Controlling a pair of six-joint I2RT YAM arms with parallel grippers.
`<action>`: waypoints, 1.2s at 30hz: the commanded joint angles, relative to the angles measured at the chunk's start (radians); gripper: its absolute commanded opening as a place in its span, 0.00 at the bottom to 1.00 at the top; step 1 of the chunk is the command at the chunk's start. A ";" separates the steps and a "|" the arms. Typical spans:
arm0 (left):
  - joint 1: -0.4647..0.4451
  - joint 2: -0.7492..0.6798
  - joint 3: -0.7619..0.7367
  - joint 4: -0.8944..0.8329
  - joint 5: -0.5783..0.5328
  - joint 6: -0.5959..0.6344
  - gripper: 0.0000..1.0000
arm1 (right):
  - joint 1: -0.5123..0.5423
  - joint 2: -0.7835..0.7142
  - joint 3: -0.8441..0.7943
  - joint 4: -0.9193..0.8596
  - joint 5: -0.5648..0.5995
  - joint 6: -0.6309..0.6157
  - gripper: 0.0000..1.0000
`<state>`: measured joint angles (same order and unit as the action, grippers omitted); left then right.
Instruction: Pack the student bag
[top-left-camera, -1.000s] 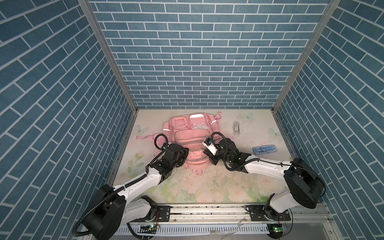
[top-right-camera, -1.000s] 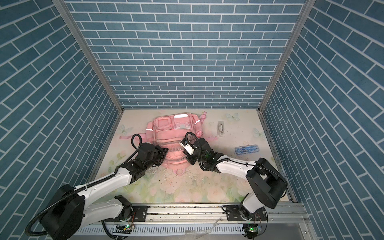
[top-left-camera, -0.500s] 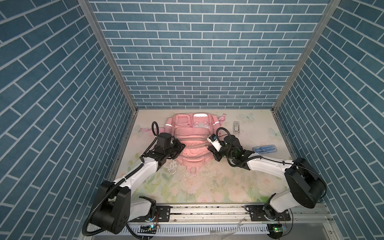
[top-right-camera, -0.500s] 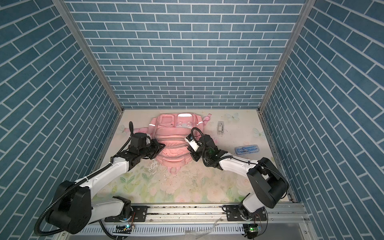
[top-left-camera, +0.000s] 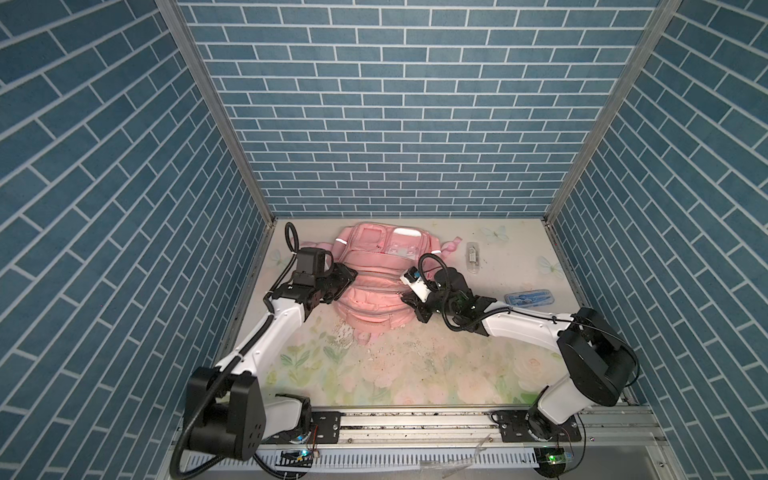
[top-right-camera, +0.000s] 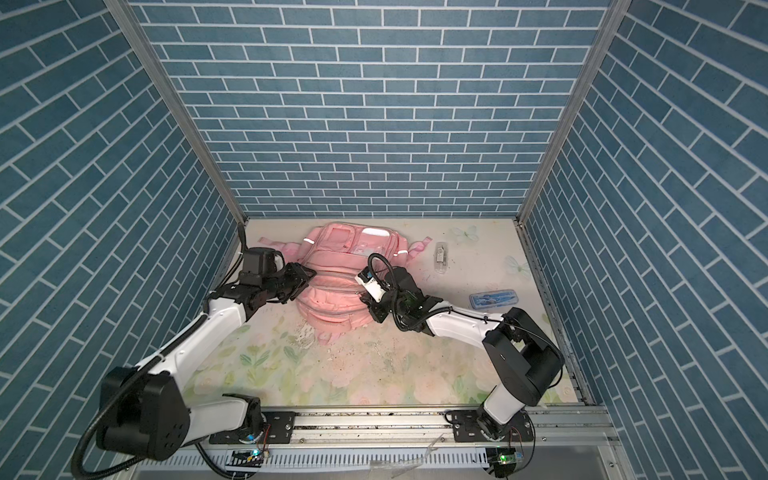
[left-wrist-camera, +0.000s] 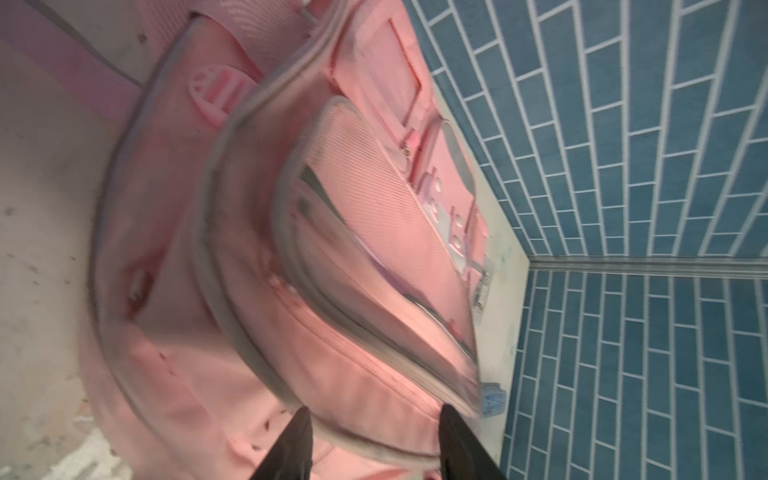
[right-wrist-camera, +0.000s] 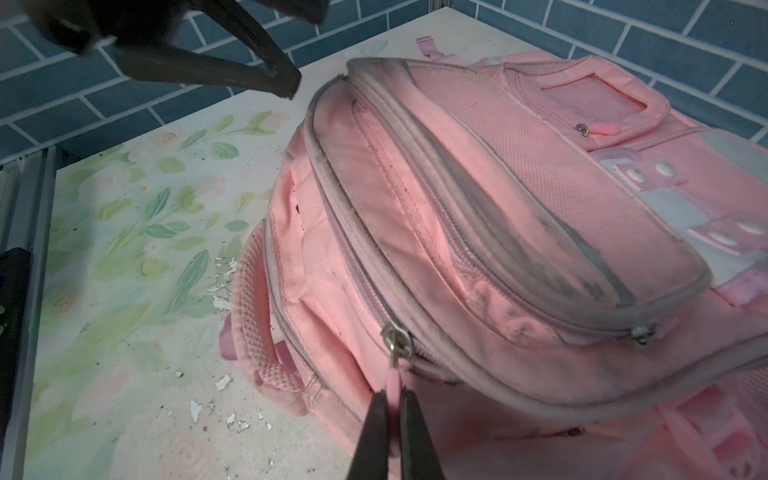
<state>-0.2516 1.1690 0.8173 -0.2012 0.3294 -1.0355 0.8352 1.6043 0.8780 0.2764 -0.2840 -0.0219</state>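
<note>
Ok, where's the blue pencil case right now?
In both top views the blue pencil case lies on the right side of the table, right of the student bag and just beyond the right arm.

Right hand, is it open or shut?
Shut. The right hand pinches the pink zipper pull of the pink backpack, with its two fingers closed tight on it.

A blue case (top-left-camera: 529, 297) and a clear packet (top-left-camera: 472, 257) lie apart on the floral bench (top-left-camera: 415, 374), ringed by blue-brick walls (top-left-camera: 395, 124).
</note>
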 joint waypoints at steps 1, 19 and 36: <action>-0.133 -0.098 -0.116 0.111 -0.129 -0.225 0.52 | 0.014 0.008 0.027 0.040 -0.005 0.021 0.00; -0.440 0.007 -0.163 0.290 -0.545 -0.529 0.54 | 0.041 -0.024 -0.024 0.080 0.045 0.008 0.00; -0.430 0.176 -0.139 0.385 -0.527 -0.554 0.32 | 0.065 -0.008 -0.007 0.057 0.061 -0.019 0.00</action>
<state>-0.6811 1.3266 0.6506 0.1490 -0.1829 -1.6005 0.8787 1.6066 0.8589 0.3031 -0.2024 -0.0231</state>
